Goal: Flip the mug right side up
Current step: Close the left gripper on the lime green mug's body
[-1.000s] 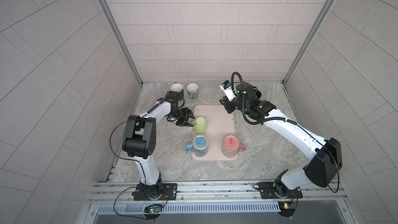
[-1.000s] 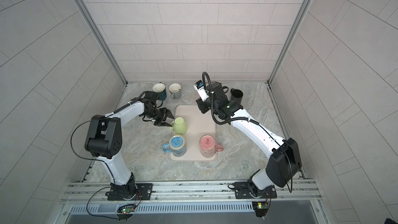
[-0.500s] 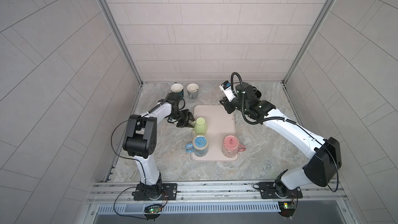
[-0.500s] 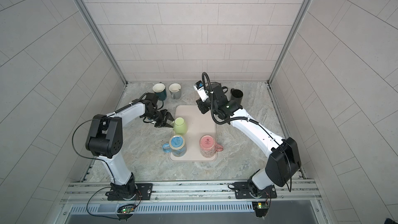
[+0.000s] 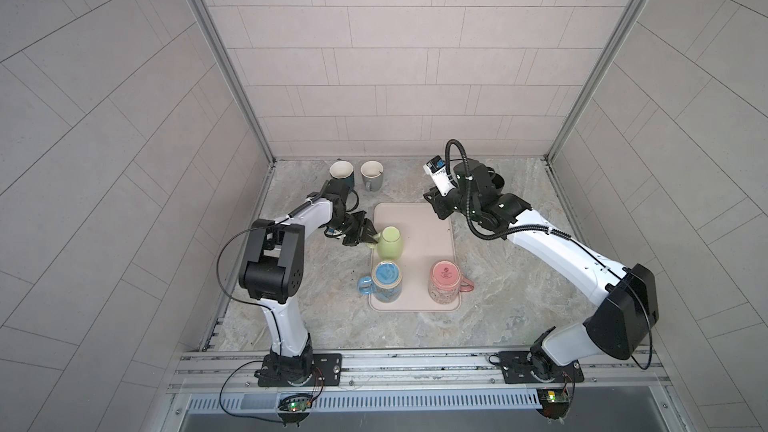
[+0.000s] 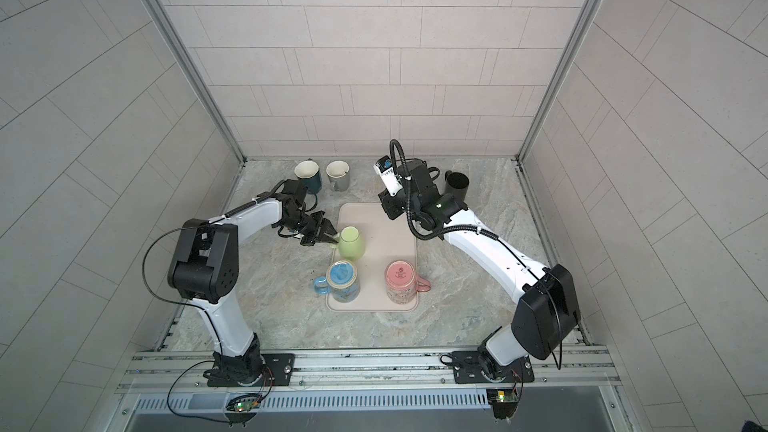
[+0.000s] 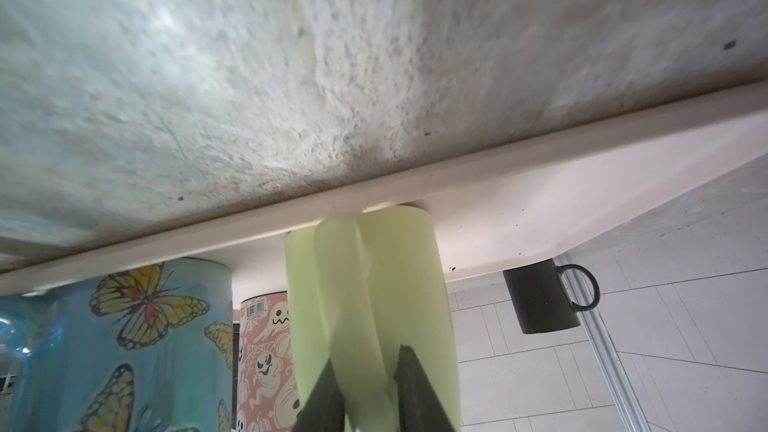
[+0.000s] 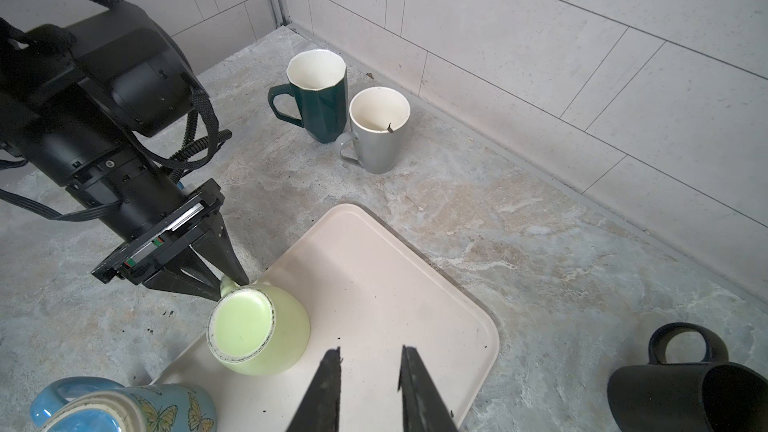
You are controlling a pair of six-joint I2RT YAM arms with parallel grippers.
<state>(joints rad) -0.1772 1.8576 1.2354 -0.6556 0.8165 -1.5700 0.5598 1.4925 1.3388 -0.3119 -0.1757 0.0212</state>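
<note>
A light green mug (image 5: 390, 243) (image 6: 351, 243) stands base up at the left edge of the beige tray (image 5: 415, 218) (image 6: 374, 218), its handle pointing left. My left gripper (image 5: 371, 237) (image 6: 331, 238) reaches in low from the left and is shut on that handle. In the left wrist view the handle (image 7: 353, 284) runs between the two dark fingers (image 7: 324, 392). In the right wrist view the left fingertips (image 8: 232, 276) pinch the handle beside the mug (image 8: 257, 330). My right gripper (image 8: 370, 351) (image 5: 434, 205) hovers open and empty over the tray's far end.
A blue butterfly mug (image 5: 386, 282) and a pink ghost mug (image 5: 444, 288) stand upside down on the tray's near end. A dark teal mug (image 5: 341, 172) and a grey mug (image 5: 371, 174) stand upright by the back wall. A black mug (image 6: 456, 187) is behind my right wrist.
My left gripper's jaws have closed in on the green mug's handle. The right arm has stayed where it was.
</note>
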